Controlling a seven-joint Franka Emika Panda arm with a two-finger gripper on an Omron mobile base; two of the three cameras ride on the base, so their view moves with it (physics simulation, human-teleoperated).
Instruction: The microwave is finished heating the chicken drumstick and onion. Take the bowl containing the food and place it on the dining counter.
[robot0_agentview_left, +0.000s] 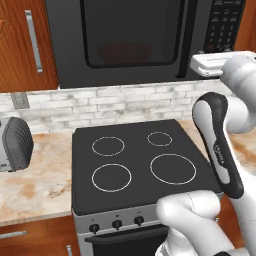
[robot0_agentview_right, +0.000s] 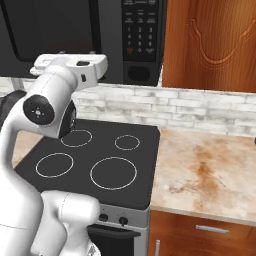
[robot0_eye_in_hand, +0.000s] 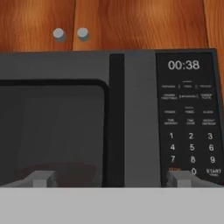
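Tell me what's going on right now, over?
End effector open, empty, facing microwave. Door handle untouched, door shut. Red bowl dim behind glass. Nothing in the way.

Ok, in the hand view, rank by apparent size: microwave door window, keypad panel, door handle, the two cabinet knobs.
1. Door window
2. Keypad panel
3. Door handle
4. Cabinet knobs, alike, smallest.
The window runs off the left edge, so it shows only in part.

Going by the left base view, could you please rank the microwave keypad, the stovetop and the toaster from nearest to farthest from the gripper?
1. Microwave keypad, just above the gripper, upper right.
2. Stovetop, below it, centre.
3. Toaster, on the counter at far left.
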